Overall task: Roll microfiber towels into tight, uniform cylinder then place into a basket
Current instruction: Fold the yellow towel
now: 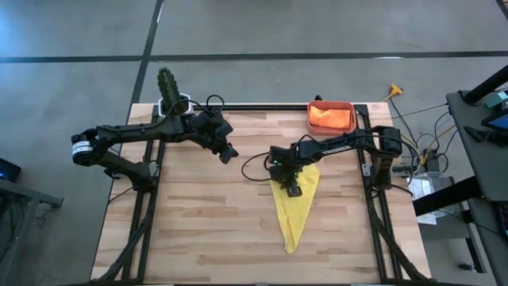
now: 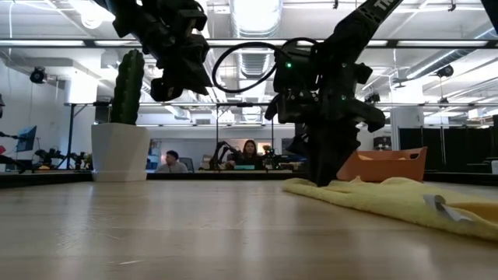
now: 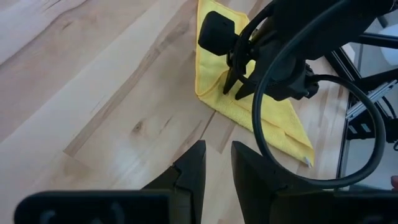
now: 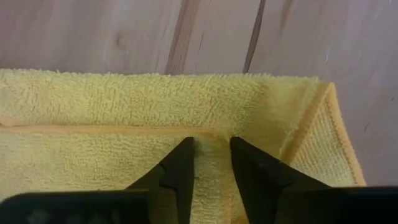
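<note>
Yellow towel (image 4: pixel 124 106) under right gripper (image 4: pixel 211 163) fingers, pinched fold

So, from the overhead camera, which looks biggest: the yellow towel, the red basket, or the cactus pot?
Largest to smallest as seen from above:
1. yellow towel
2. salmon-red basket, holding the orange towel
3. cactus pot, partly hidden by the left arm, so its size is unsure

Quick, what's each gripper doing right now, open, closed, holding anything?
Left gripper: raised above bare table, narrowly open, holding nothing.
Right gripper: down on the yellow towel, fingers slightly apart; a grip cannot be told.
</note>
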You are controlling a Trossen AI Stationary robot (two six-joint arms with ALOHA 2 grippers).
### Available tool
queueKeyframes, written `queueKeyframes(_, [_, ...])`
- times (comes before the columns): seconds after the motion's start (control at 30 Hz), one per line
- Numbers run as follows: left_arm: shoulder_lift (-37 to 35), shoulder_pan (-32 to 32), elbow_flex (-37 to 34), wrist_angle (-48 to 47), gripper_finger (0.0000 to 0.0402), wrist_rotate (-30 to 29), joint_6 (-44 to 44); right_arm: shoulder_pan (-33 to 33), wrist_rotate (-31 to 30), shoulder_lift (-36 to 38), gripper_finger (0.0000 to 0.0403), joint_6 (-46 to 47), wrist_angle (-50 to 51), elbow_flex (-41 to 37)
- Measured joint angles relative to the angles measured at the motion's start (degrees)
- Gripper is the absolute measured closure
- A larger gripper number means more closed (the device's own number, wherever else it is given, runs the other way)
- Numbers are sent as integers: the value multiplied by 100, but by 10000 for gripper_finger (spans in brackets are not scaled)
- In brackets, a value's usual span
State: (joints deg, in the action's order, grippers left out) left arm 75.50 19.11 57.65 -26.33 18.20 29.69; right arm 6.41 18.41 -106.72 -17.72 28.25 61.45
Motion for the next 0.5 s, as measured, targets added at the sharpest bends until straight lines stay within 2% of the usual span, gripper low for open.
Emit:
queueKeyframes(0.2, [0, 0, 0, 2, 340, -19, -2, -22, 46, 17, 342, 487, 96, 0])
queueKeyframes(0.37, [0, 0, -35, 42, 340, -278, -96, -30, 680, 61, 366, 1019, 117, 0])
queueKeyframes(0.5, [2, 0, -254, 149, 340, -354, -22, -41, 751, 242, 374, 1231, 152, 0])
